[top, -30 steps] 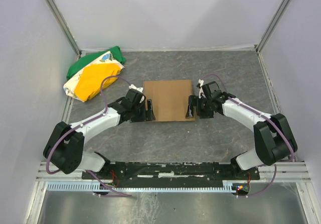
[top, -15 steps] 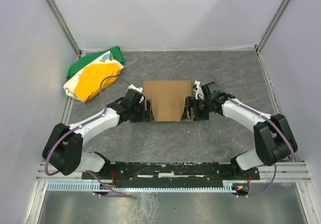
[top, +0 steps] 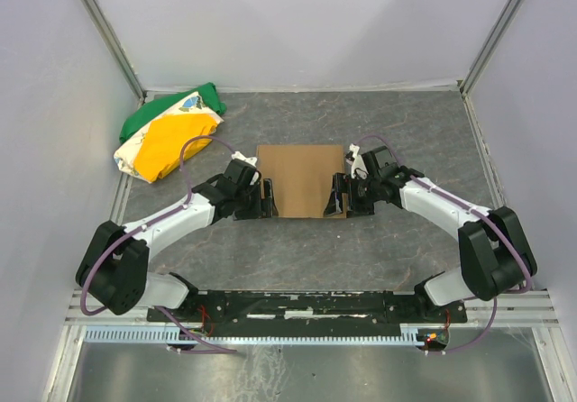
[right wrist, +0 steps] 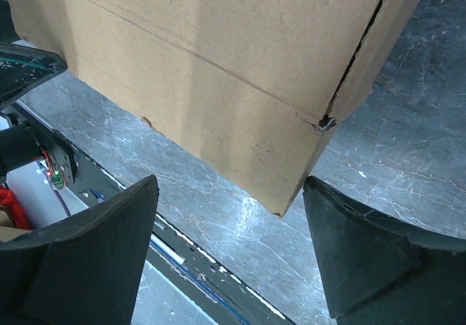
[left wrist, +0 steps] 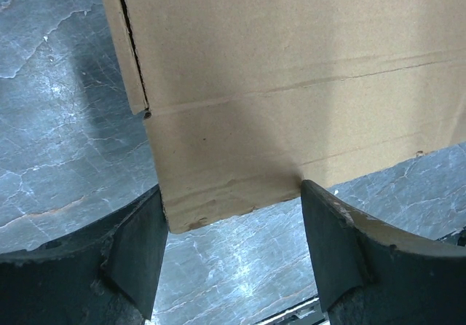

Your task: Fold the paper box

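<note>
The paper box (top: 302, 177) is a brown corrugated cardboard piece lying in the middle of the grey table. Its two near side flaps look folded down. My left gripper (top: 262, 196) is open at the box's near left corner. In the left wrist view that corner (left wrist: 291, 63) sits between my fingers (left wrist: 138, 245) and reaches both. My right gripper (top: 343, 195) is open at the near right corner. In the right wrist view the corner (right wrist: 204, 41) hangs between my fingertips, close to the right finger (right wrist: 357, 252), with a slit along its crease.
A green, yellow and white cloth bundle (top: 167, 136) lies at the back left, near the left wall. A black base rail (top: 297, 307) runs along the near edge and also shows in the right wrist view (right wrist: 73, 172). Grey walls close in three sides.
The right gripper has shifted slightly inward at the box's near right corner. The box looks almost unchanged.
</note>
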`<state>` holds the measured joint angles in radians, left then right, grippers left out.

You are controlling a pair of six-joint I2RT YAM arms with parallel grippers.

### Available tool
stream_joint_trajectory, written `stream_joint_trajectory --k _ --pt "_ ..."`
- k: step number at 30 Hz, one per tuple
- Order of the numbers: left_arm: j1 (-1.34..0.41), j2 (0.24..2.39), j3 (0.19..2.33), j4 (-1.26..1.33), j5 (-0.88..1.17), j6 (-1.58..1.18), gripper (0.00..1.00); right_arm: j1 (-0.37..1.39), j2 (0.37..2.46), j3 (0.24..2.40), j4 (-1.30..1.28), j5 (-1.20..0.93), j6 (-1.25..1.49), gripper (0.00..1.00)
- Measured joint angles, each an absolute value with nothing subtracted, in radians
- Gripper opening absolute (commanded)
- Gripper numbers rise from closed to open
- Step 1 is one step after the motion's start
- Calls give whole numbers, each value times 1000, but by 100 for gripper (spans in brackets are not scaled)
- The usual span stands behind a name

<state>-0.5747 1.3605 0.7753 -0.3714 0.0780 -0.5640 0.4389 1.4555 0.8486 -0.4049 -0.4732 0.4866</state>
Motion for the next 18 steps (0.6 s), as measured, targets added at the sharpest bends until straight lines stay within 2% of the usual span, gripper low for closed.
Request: stream_joint_trajectory --k 18 --pt "-575 1360 775 -375 71 -564 77 443 1502 839 -350 -440 489 86"
